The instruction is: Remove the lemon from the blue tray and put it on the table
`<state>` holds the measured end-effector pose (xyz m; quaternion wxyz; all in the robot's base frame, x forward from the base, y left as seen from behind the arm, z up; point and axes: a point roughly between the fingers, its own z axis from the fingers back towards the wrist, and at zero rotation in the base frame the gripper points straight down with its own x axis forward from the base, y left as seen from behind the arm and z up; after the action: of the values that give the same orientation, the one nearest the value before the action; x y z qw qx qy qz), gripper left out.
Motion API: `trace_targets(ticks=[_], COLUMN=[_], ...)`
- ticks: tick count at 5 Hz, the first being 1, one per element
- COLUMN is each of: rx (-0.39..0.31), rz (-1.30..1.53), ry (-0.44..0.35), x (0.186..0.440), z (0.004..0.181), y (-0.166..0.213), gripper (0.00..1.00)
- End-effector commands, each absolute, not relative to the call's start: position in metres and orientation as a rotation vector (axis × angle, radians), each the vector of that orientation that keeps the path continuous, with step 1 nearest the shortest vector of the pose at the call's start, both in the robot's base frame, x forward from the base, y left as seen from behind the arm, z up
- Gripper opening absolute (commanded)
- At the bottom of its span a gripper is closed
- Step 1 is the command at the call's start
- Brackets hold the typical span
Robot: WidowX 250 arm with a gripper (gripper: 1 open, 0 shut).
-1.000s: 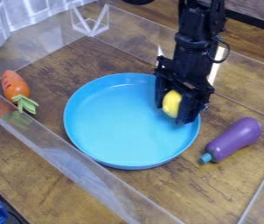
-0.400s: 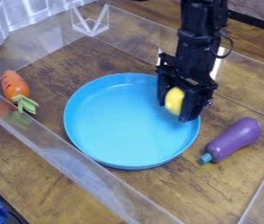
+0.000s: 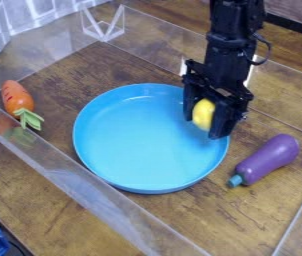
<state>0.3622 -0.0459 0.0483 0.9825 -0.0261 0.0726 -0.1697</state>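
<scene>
The yellow lemon [image 3: 203,112] sits between the black fingers of my gripper [image 3: 207,114], which is shut on it. It hangs over the right inner edge of the blue tray [image 3: 134,140], a big round shallow dish on the dark wood table [image 3: 100,70]. Whether the lemon still touches the tray floor I cannot tell. The arm comes straight down from the top of the picture and hides the lemon's upper part.
A purple eggplant [image 3: 266,159] lies on the table right of the tray. An orange carrot [image 3: 18,100] with green leaves lies at the left, near the clear plastic edging [image 3: 60,170]. A clear plastic stand [image 3: 103,20] is at the back left.
The gripper with the lemon has drifted a little to the right and up in the picture, toward the tray's right rim. Eggplant and carrot have stayed put.
</scene>
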Motion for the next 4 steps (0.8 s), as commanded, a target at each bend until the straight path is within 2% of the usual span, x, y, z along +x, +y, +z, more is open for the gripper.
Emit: trace_targets(ticks=[1, 4], rx=[-0.056, -0.067], rz=[-0.357, -0.376], ry=[0.008, -0.019], x=[0.3754, 0.3784], z=[0.0942, 0.1004], y=[-0.0544, -0.06], gripper=[0.0, 0.0])
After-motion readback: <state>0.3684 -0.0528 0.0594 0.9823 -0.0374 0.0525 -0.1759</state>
